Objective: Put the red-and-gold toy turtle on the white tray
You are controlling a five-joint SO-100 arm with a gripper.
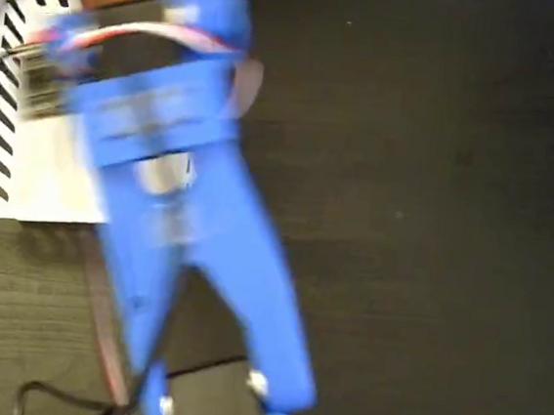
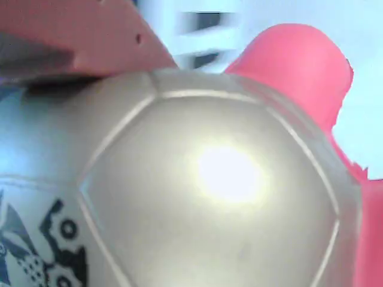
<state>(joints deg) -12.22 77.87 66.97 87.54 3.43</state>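
Filling nearly the whole wrist view, we see the red-and-gold toy turtle [image 2: 227,197] pressed right up to the lens: gold shell with raised seams, a bright glare spot, a black printed logo at lower left, red head or leg at upper right. We see a reddish finger [image 2: 78,36] touching the shell's upper left, so the gripper looks clamped on the turtle; the other finger isn't visible. Behind the turtle we see blurred white with a dark slot. In the fixed view we see the blue arm [image 1: 185,248], motion-blurred, reaching over the white tray [image 1: 25,173] at upper left on the dark table [image 1: 432,232]. We can't see the turtle there.
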